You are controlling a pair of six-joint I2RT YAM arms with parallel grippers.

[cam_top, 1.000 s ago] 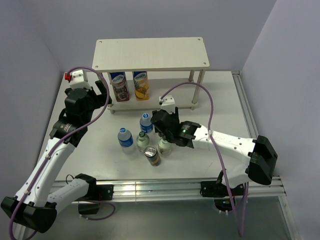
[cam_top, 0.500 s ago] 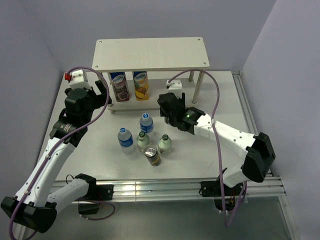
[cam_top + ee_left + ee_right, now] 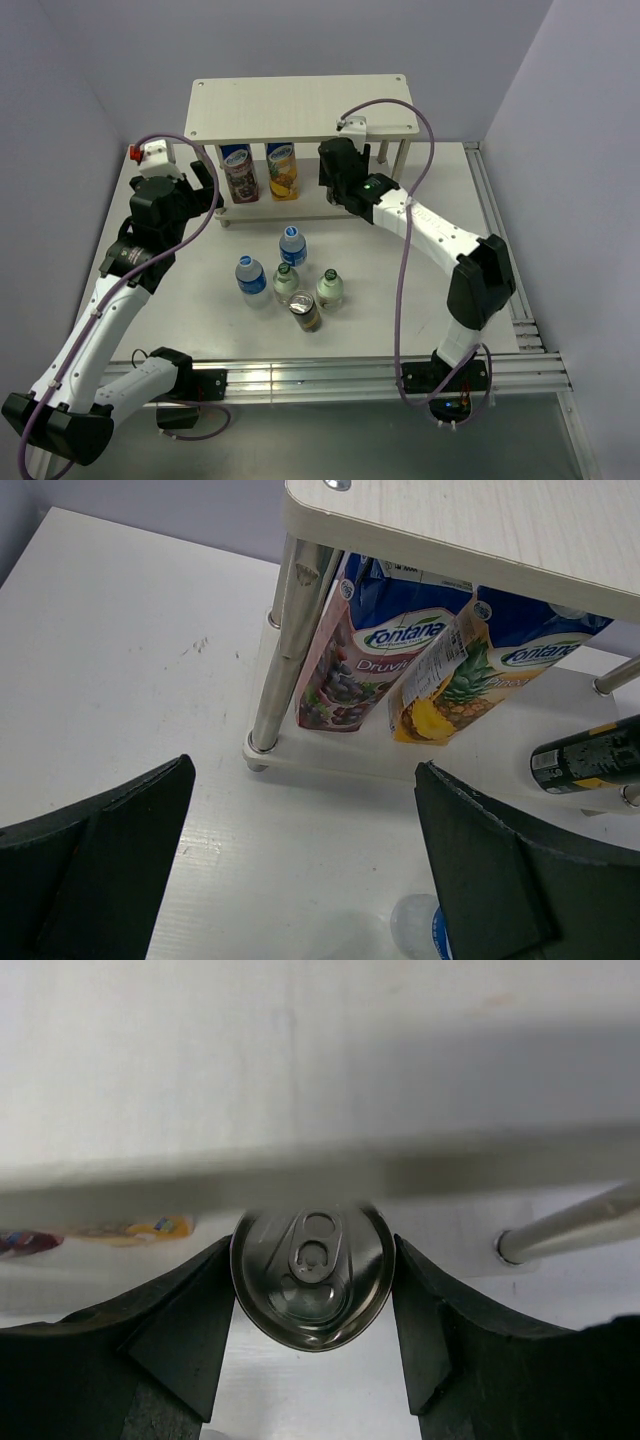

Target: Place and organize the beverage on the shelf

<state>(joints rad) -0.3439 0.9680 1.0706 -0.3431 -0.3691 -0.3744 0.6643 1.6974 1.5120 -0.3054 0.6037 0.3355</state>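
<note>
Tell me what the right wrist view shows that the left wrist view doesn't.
Right wrist only: the silver top and pull tab of the can, clamped in the right gripper at the top board edge of the shelf.
Left wrist only: the open left gripper, the readable fronts of the cartons standing on the lower board, and a bottle's base on the table.
Both: the shelf and the can, though the left wrist sees only its dark side at the right edge.

Two cartons [image 3: 240,172] stand left on the shelf's [image 3: 300,105] lower board; five drinks [image 3: 286,283] cluster on the table [image 3: 420,290] before it.
</note>
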